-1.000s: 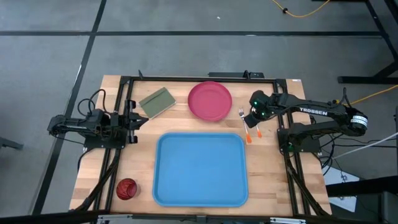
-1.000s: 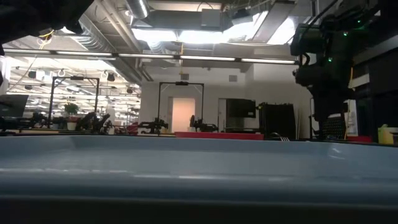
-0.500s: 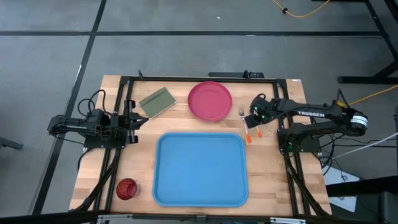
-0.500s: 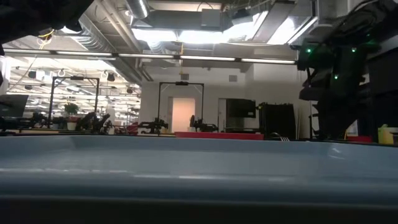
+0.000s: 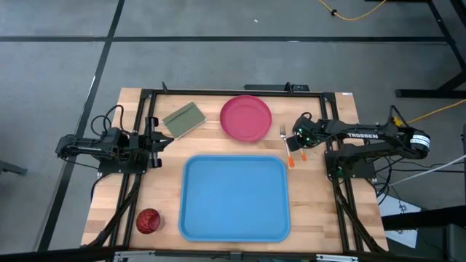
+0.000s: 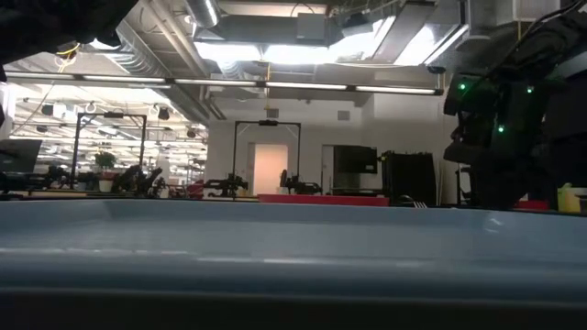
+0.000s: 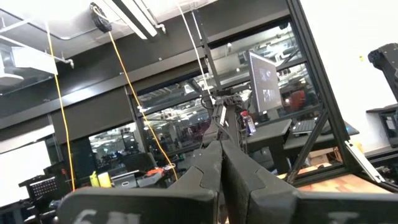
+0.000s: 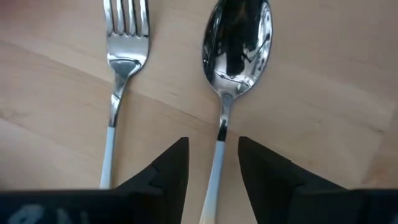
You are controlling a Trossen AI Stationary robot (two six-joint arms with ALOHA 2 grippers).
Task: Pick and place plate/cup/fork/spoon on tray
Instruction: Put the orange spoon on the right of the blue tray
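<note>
Spoon: the spoon (image 8: 231, 59) lay flat on the wooden table (image 5: 320, 211), just beside the fork (image 5: 285, 143), off the tray's far right corner; its thin handle ran between the right gripper's two fingers.
Right gripper: the right gripper (image 8: 213, 163) had dropped lower than a second ago and drawn in over the cutlery; fingers apart, straddling the handle, not clamped.
Meaning: the pick looked imminent; closing should have caught the spoon.
Tray: the tray (image 5: 191, 218) held nothing.
Plate, cup: the plate (image 5: 246, 118) sat beyond the tray, the cup (image 5: 148, 220) at its near left.
Left gripper: the left gripper (image 7: 221, 163) was parked at the left edge, fingers pressed together.
</note>
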